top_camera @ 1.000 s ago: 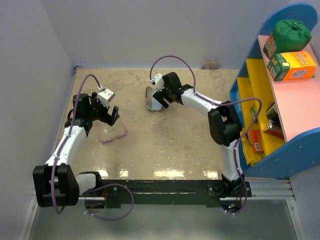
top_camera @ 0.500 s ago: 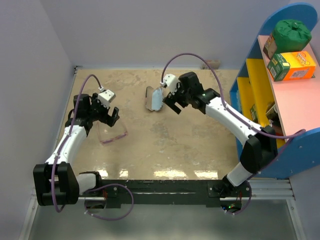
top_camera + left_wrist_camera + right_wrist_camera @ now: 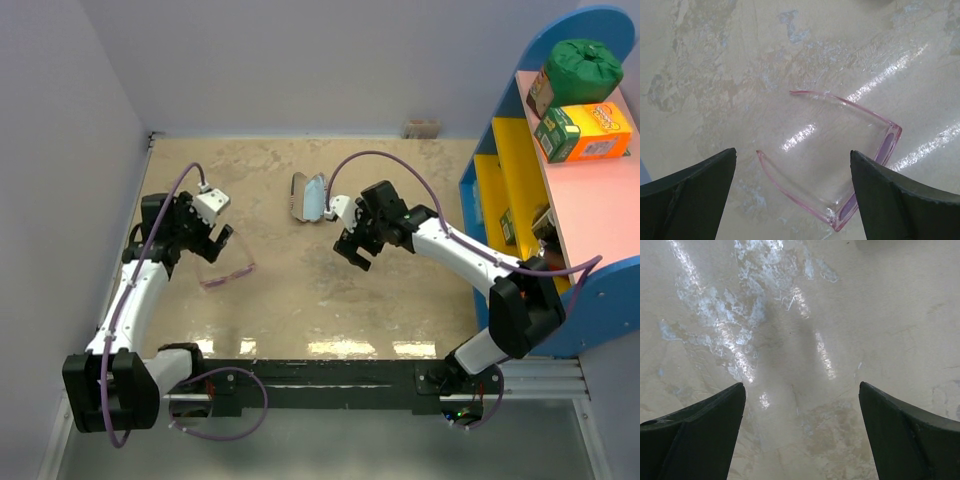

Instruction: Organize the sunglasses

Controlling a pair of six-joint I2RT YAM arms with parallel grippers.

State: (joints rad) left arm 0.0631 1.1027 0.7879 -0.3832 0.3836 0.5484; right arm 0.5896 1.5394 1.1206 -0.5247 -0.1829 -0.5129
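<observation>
Finding one: the sunglasses (image 3: 225, 275) lie flat on the tabletop (image 3: 300, 310), well to the left of the open glasses case (image 3: 308, 198) and on its near side, toward the arm bases. In the left wrist view both temple arms are unfolded and spread. The pink front frame sits beside the right jaw, and the free tips point away from the jaws.

Finding two: the left gripper (image 3: 793, 150) hangs over the sunglasses with its jaws wide and nothing between them. The two fingers are above the sunglasses without any contact that I can see. I judge this to be a line-up for a pinch, not a hold.

Finding three: the right gripper (image 3: 802, 383) stands just right of the case and slightly nearer the bases. Its jaws are wide and empty, and its wrist view shows only bare tabletop. That position appears to leave the mouth of the case free for a delivery from the left.

Finding four: the case lies opened out, with a pale blue surface showing inside. I cannot tell whether that is lining or a cloth.

Assessment: you are early in the task, with the sunglasses not yet lifted. The frame is thin and lies low on a glossy surface, so a shallow closing could skid it away. The spread arms may need folding before the sunglasses fit the case.
</observation>
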